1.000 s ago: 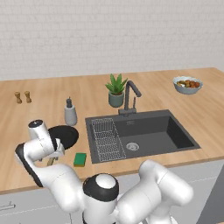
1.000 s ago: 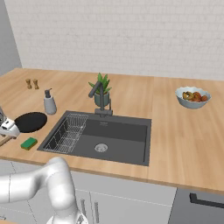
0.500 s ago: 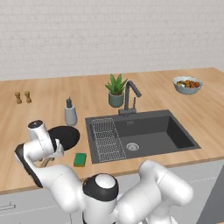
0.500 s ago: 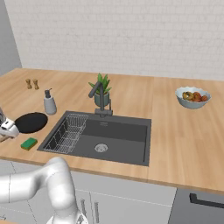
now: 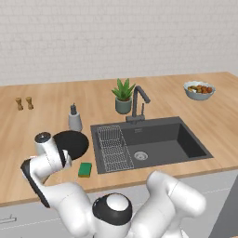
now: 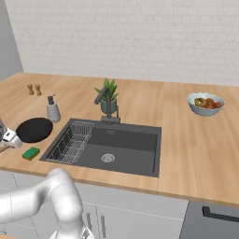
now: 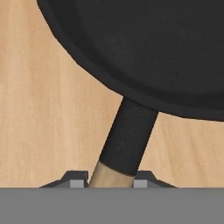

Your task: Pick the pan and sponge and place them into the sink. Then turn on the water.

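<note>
1. The pan (image 5: pixel 72 143) is being lifted off the wooden surface (image 5: pixel 37 121), just left of the sink (image 5: pixel 153 144) and in front of the soap bottle (image 5: pixel 75 119).
2. It is showing as a round black dish with a dark neck running into a light-brown wooden handle (image 7: pixel 109 177).
3. The tool (image 7: pixel 110 181) is sitting at that handle, its two dark fingertips (image 7: pixel 72 179) pressing against both sides of the wood, so it is gripping the pan by the handle.
4. The sponge (image 5: pixel 85 169) is lying near the surface's front edge, green on top, just beside the pan and the sink's left rim.
5. The sink is holding a wire rack (image 5: pixel 114 148) in its left part, with a round drain (image 5: pixel 140 155) in the basin floor.
6. The dark faucet (image 5: pixel 139 103) is standing behind the basin, beside a potted plant (image 5: pixel 123 96).
</note>
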You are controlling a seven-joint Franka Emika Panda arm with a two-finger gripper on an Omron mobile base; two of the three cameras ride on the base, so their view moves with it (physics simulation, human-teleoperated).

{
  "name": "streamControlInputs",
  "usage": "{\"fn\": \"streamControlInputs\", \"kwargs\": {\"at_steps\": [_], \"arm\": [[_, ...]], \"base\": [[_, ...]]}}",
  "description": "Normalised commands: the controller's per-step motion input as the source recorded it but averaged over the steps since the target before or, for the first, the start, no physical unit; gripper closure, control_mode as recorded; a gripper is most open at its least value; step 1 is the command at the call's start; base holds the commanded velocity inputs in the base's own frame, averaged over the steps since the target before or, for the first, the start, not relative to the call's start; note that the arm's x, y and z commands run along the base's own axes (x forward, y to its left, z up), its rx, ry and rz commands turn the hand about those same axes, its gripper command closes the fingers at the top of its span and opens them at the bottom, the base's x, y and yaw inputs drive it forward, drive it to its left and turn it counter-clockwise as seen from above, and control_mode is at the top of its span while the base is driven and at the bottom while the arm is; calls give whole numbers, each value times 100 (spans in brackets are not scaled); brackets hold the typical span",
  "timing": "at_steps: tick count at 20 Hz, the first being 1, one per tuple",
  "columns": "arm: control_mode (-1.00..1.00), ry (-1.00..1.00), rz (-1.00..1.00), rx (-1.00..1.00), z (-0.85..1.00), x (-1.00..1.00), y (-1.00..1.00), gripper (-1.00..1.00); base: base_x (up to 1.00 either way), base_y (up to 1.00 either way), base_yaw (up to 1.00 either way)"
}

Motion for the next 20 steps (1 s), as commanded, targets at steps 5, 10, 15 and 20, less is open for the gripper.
{"fn": "streamControlInputs", "kwargs": {"at_steps": [5,10,15,20], "arm": [[-100,-3,0,9,79,0,-10,100],[-100,1,-2,0,100,-15,-2,100],[-100,0,-1,0,100,-30,-12,100],[-100,2,5,0,100,-22,-44,100]], "base": [[0,0,0],[0,0,0],[0,0,0],[0,0,0]]}}
